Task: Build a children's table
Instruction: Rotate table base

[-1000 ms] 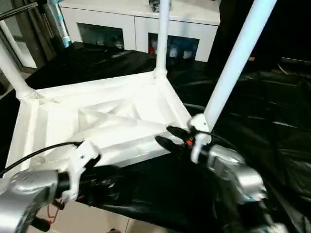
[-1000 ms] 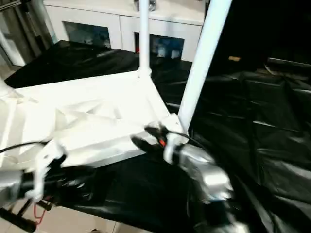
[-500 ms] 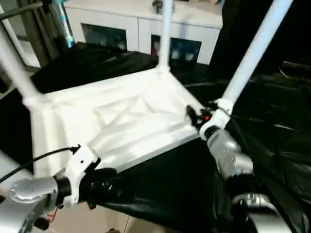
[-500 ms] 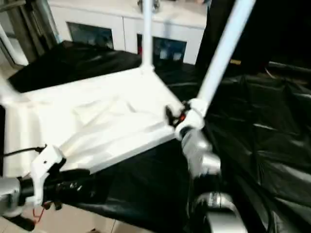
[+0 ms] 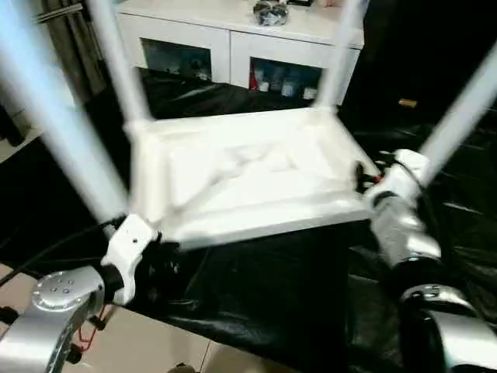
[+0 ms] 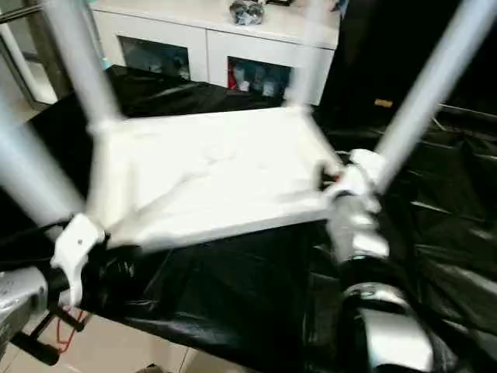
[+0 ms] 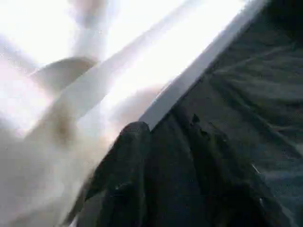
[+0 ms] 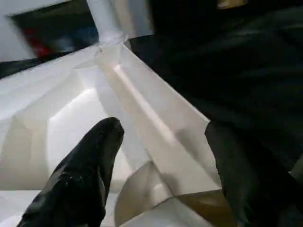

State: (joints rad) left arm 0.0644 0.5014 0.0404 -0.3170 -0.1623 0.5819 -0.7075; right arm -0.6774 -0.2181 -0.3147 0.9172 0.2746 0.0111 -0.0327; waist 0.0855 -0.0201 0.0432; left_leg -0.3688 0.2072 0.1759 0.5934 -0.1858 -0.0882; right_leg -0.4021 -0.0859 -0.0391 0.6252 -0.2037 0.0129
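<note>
Legs rise from all four corners of the upturned white tabletop point(image 5: 248, 183), which lies ribbed side up on a surface draped in black plastic sheeting point(image 5: 458, 233). At far left, the near-left leg point(image 5: 58, 124) slants up out of its socket, and the left gripper point(image 5: 167, 260) sits just below that corner at the tabletop's near edge. In the left wrist view one black finger point(image 7: 125, 175) lies against the white rim with the sheeting on its other side; its jaws stand partly apart, and I cannot tell whether they pinch the rim. Behind, the far-left leg point(image 5: 116, 54) stands near upright. Beyond the tabletop is a white cabinet point(image 5: 233, 39) with glass doors. The far-right leg point(image 5: 334, 62) rises at the far corner. At the near-right corner, the right gripper point(image 5: 365, 177) straddles the edge by the near-right leg point(image 5: 462, 113), jaws partly apart, one finger point(image 8: 83, 175) inside the tabletop and the other outside.
</note>
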